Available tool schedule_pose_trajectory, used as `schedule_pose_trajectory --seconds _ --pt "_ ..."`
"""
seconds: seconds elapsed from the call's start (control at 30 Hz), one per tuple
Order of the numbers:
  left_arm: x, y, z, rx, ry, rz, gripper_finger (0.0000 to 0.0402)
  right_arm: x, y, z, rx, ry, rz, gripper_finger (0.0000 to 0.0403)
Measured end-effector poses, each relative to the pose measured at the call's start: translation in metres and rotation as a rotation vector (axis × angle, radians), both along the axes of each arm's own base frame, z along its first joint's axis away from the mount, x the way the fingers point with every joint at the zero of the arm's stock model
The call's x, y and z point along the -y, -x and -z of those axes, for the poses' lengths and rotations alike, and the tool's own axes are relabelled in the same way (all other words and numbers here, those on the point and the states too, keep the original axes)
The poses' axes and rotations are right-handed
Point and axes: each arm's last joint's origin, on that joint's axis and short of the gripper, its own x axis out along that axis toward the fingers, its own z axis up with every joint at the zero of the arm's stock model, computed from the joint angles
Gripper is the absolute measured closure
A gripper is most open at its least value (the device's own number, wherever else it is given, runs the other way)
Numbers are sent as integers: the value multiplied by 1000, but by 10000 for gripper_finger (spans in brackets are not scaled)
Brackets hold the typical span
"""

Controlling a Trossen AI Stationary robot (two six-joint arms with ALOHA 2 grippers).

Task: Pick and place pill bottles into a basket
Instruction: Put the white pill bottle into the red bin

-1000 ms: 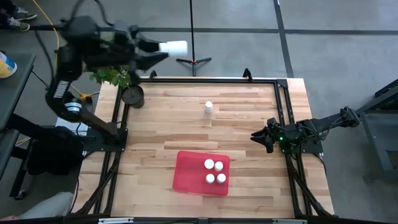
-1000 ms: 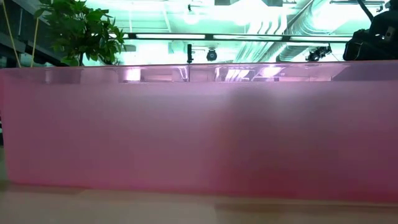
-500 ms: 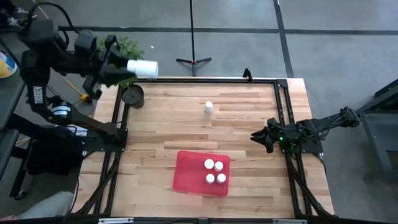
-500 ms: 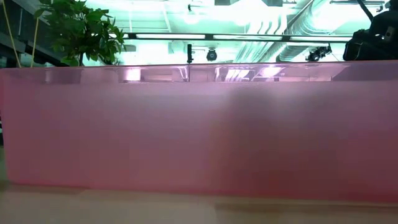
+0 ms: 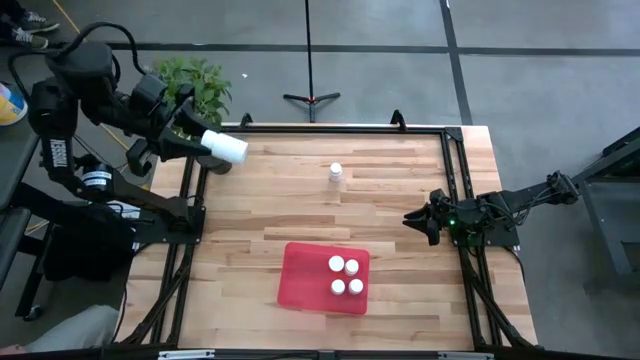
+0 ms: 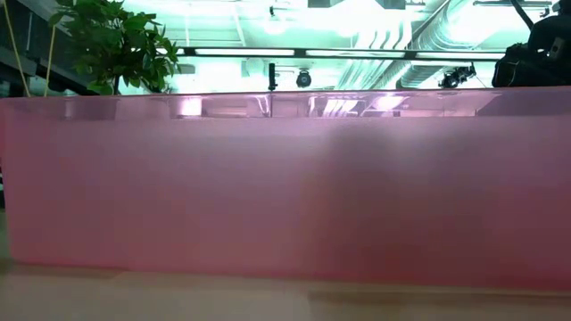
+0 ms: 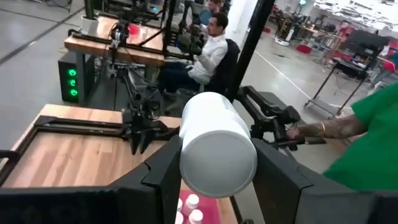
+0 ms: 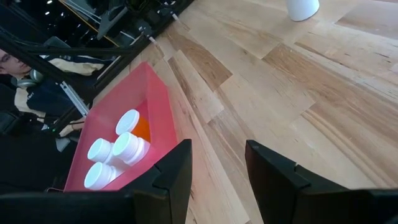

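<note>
The left gripper point(image 5: 196, 146) hangs over the table's far left corner, just beside the dark round plant pot point(image 5: 213, 160), fingers closed part-way on a white-capped cylindrical pill bottle point(image 5: 226, 147). Bottle long axis lies roughly horizontal, base end pointing away from the wrist toward table centre; the wrist view shows it clamped between both dark fingers point(image 7: 163, 168). Target: the flat red rectangular plastic tray point(image 5: 303, 275), well apart from the held bottle, toward the near edge and to the right of the gripper. Judged next move: carry diagonally across, then tip the bottle upright or drop it. Four white-capped bottles point(image 5: 345, 276) already sit in the tray's right half; left half is bare. One more bottle point(image 5: 335, 173) stands upright mid-table, nearer the far edge. Right gripper point(image 5: 422, 222) waits at the right edge, fingers part-open, holding nothing.
</note>
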Motion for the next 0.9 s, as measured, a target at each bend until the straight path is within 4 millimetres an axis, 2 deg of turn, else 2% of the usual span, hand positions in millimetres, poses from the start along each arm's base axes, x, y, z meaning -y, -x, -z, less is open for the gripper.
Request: schedule_pose_trajectory --seconds 0.2,0.47,0.7,0.9 --pt "-5 -21 18 -108 58 34 206 0 0 0 0 0 1 263" --pt "-13 -75 72 -309 173 138 206 0 0 0 2 -11 14 263" --pt "8 -121 133 -448 232 234 206 0 0 0 3 -21 18 263" --pt "34 -143 179 -540 259 216 206 0 0 0 3 -21 18 263"
